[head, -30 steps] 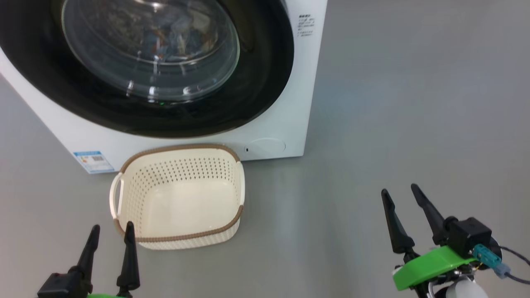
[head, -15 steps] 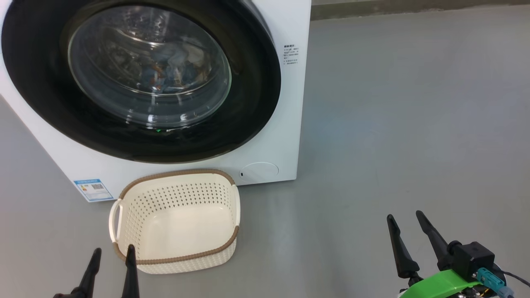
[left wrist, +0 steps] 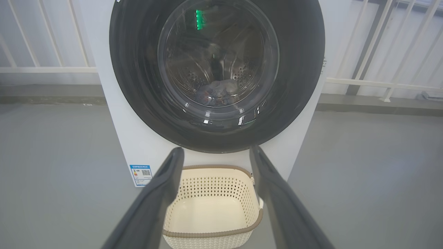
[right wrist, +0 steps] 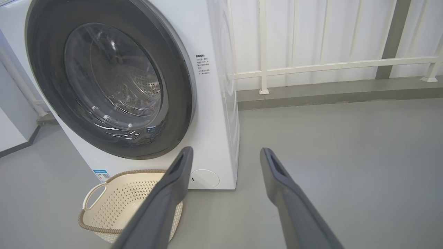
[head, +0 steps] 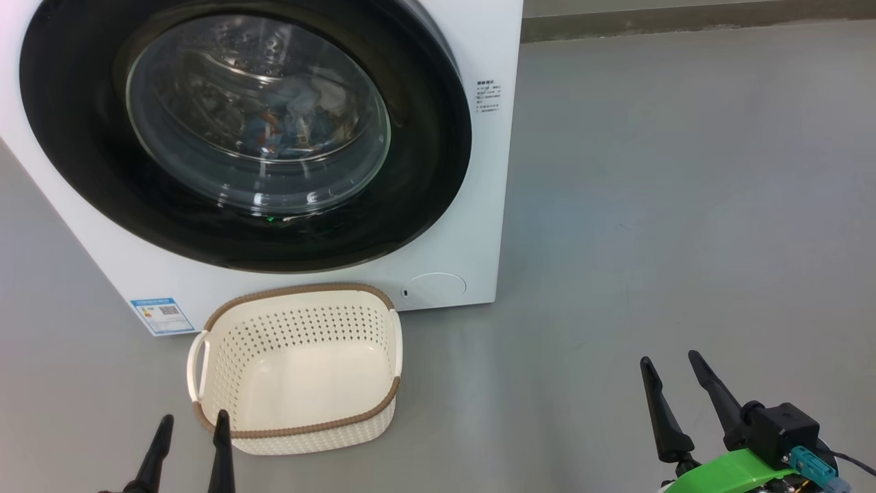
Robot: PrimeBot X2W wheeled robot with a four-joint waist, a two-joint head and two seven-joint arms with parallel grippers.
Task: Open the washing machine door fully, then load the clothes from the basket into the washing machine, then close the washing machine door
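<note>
Head view: door (head: 256, 130) shut on the washing machine (head: 479, 205), clothes (head: 301, 120) inside behind the glass. Basket (head: 294, 291) empty on the floor just in front. Left gripper (head: 194, 416) and right gripper (head: 668, 357) spread wide, empty, held clear: apparently nothing left to handle.

You have one washing machine (head: 489, 219) with one round door (head: 428, 137), one basket (head: 308, 325), one blue label sticker (head: 162, 315) and four dark fingers (head: 662, 418), two per arm. The clothes (head: 301, 116) behind the glass can't be counted.
</note>
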